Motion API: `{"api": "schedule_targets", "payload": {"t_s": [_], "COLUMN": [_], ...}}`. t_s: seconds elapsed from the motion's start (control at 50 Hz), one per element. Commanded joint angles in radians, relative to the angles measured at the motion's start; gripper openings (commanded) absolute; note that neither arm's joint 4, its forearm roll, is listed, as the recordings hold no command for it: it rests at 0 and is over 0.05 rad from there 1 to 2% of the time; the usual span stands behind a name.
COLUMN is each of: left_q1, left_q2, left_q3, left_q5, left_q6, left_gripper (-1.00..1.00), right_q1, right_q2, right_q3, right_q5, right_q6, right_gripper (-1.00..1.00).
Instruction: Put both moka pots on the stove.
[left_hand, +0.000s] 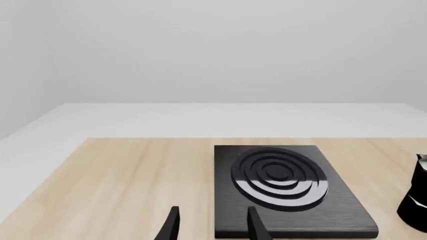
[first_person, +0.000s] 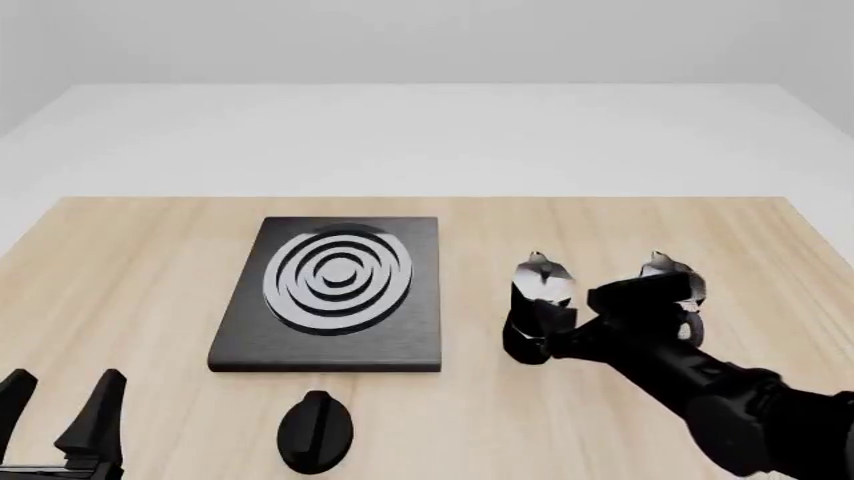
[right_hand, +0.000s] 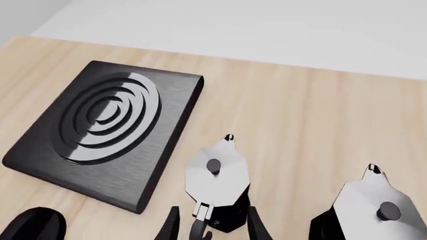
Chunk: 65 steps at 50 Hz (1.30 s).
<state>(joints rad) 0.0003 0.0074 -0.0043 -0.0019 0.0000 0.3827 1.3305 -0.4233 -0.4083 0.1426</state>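
A light wooden table (first_person: 134, 300) sat on a pale grey-white floor, with plain grey walls behind.

Nearest the camera in the front view, the left gripper (first_person: 60, 405) hung low at the table's near-left corner, fingers spread apart and holding nothing. In its own wrist view the two fingertips (left_hand: 212, 225) framed the near edge of the stove. Just right of it lay a flat black teardrop knob (first_person: 315, 430) on the wood, in front of the stove and apart from it.

The right arm came in from the near-right, and the right gripper (right_hand: 212, 227) was at the left moka pot (first_person: 541, 305). The right wrist view showed its fingers parted on either side of that pot's black handle. Whether the pads touched the handle could not be told; the jaws were not closed on it.

The right moka pot (first_person: 663, 285) stood just beside the first, partly hidden by the arm in the front view. Both were upright on the bare wood — neither on the stove.

The stove (first_person: 334, 290) lay flat to the left of the pots, well apart from them, its silver ring burner (first_person: 338, 275) bare. Beyond it the table ran on to its far edge.
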Motion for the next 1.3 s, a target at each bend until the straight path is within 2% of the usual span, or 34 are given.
{"api": "schedule_targets", "payload": {"t_s": [0.02,1.04,1.22,1.24,1.28,1.3], "left_q1": [0.000,0.000,0.000,0.000,0.000,0.000], "left_q2": [0.000,0.000,0.000,0.000,0.000,0.000], "left_q3": [0.000,0.000,0.000,0.000,0.000,0.000], "left_q5": [0.000,0.000,0.000,0.000,0.000,0.000], "left_q6": [0.000,0.000,0.000,0.000,0.000,0.000], "left_gripper": [1.00,1.00,1.00,1.00,1.00,1.00], "right_q1": [0.011,0.001,-0.006,-0.004,-0.040,-0.021], "right_q2": [0.046,0.101,0.073,0.072,0.048,0.060], "right_q3": [-0.010,0.023,0.028,0.027,0.042,0.031], "right_q5": [-0.020,-0.070,-0.065,-0.066,-0.069,-0.066], "right_q6": [0.010,0.020,-0.011,-0.021,-0.040,-0.030], "right_gripper": [1.00,1.00,1.00,-1.00,-1.00,-1.00]}}
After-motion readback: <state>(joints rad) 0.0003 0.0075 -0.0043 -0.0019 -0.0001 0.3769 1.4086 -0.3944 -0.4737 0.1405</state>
